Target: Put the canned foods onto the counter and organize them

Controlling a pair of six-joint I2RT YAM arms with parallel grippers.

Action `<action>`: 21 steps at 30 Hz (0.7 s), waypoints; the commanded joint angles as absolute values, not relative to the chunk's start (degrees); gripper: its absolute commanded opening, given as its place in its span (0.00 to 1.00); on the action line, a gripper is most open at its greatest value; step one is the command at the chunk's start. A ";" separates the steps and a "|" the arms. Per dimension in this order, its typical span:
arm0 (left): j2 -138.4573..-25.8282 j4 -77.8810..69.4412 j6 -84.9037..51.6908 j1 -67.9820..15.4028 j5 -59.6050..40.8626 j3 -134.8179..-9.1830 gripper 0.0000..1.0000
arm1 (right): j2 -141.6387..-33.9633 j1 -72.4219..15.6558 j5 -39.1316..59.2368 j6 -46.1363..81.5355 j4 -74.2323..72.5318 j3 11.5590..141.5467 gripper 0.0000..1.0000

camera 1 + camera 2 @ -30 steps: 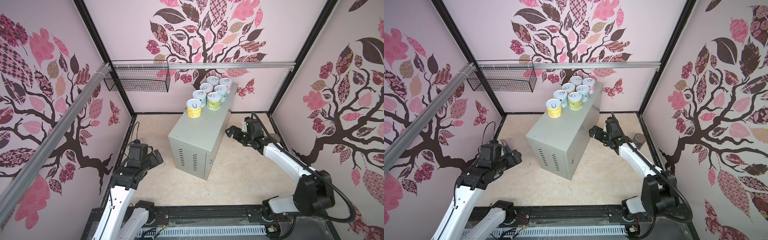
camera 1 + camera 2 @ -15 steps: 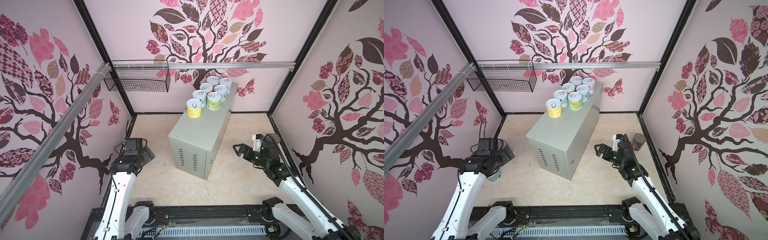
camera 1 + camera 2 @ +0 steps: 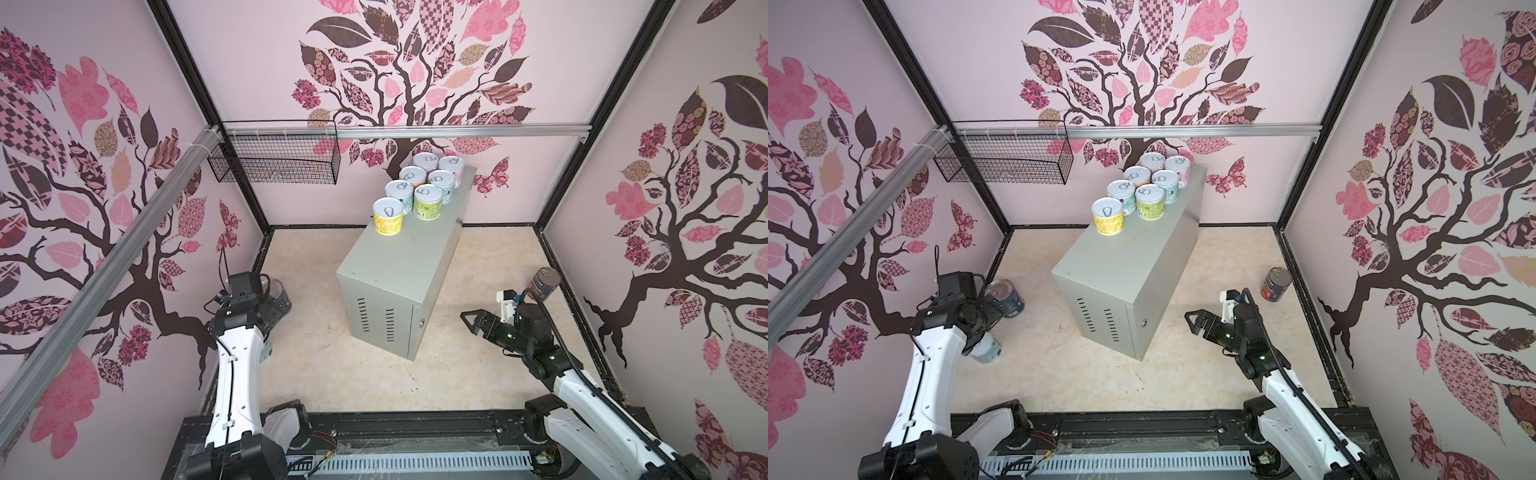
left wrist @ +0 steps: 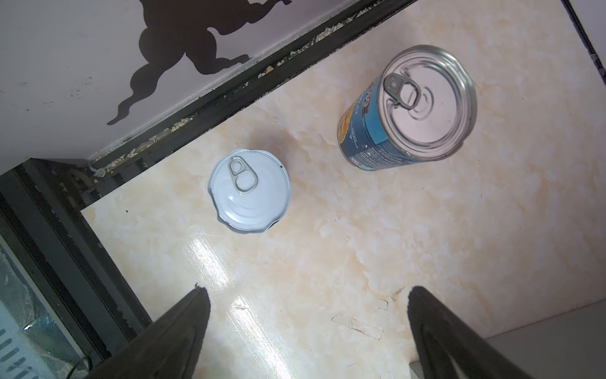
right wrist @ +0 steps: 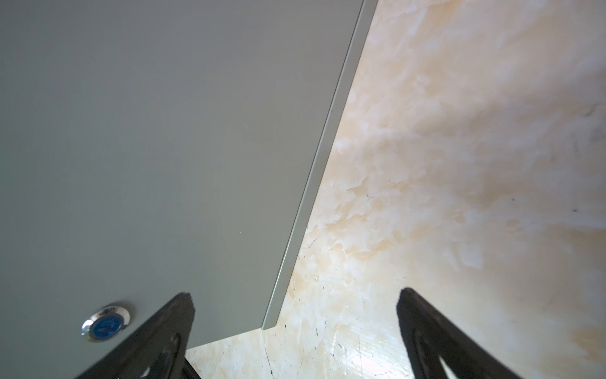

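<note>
The counter [image 3: 399, 266] is a long grey metal box standing mid-floor. Several short pastel cans cluster at its far end, the yellow can [image 3: 388, 216] nearest me. On the floor by the left wall a tall blue can [image 4: 406, 108] stands beside a short pale-lidded can [image 4: 251, 196]. My left gripper [image 4: 308, 295] hangs open above the floor just short of them, holding nothing. A dark tomato can [image 3: 545, 282] stands by the right wall. My right gripper [image 3: 473, 322] is open and empty, low beside the counter's front right corner [image 5: 272, 323].
A black wire basket [image 3: 274, 162] hangs from the aluminium rail at the back left. Patterned walls with black frame posts close in three sides. The counter's round lock [image 5: 105, 325] faces my right gripper. The arms' base rail [image 3: 415, 432] runs along the front.
My right arm has drawn back from the counter's right side toward the front and lowered. The left arm has swung toward the left wall, tipping its gripper down over the floor cans.
</note>
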State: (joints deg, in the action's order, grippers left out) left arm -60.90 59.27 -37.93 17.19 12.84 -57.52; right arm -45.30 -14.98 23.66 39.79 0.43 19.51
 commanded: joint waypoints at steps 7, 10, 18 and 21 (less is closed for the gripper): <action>-69.24 54.95 -38.57 23.72 13.30 -57.66 0.98 | -48.25 -15.40 28.17 39.62 -5.89 18.22 1.00; -71.68 53.11 -38.84 25.38 12.84 -57.02 0.98 | -48.92 -15.46 28.38 39.66 -6.45 17.81 1.00; -78.52 49.88 -37.77 26.78 12.57 -57.91 0.98 | -50.51 -16.00 28.96 39.88 -7.89 17.27 1.00; -80.83 49.44 -37.71 27.55 12.23 -58.40 0.98 | -50.94 -16.00 28.99 39.78 -8.25 17.05 1.00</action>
